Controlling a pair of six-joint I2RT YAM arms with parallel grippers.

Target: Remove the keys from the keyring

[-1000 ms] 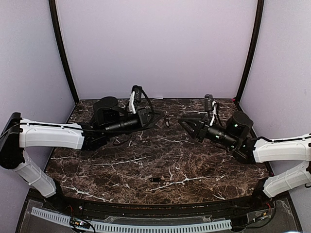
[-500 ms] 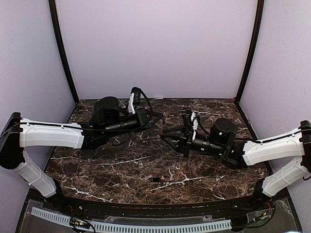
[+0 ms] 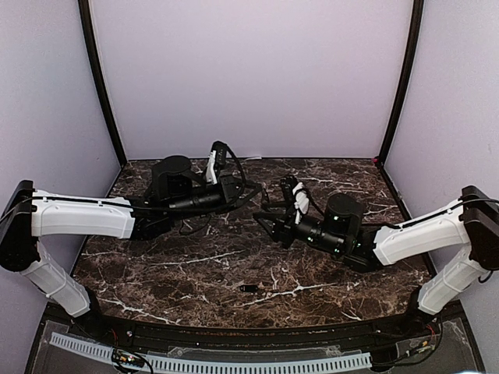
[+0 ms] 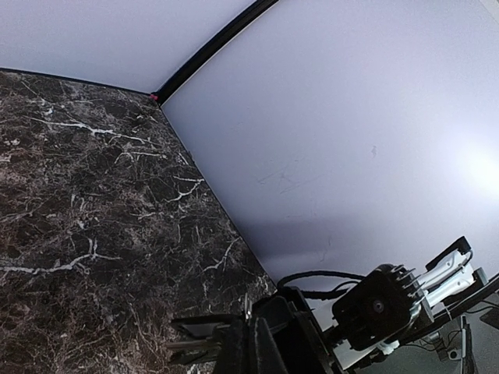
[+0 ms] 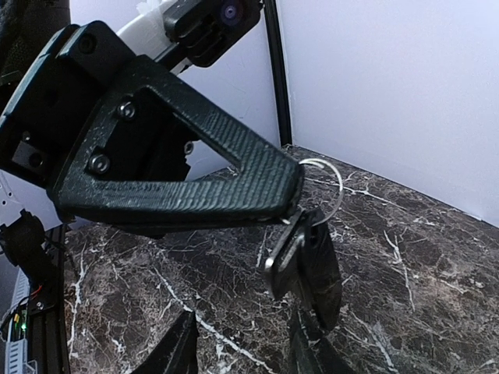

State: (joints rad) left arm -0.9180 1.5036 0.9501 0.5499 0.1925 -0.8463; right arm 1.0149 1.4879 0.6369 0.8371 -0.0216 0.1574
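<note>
silvery keyring (image 5: 326, 181) is pinched by the pressed-together left end effector (image 5: 290, 195). dark keys (image 5: 304, 265) hang lengthwise beneath, centre frame, just above the spread, empty right end effector (image 5: 243, 351).

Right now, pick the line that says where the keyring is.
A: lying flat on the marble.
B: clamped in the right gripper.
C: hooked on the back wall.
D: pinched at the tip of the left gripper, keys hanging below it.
D: in the right wrist view the keyring sits at the shut tip of the left gripper, with the keys dangling under it.
</note>
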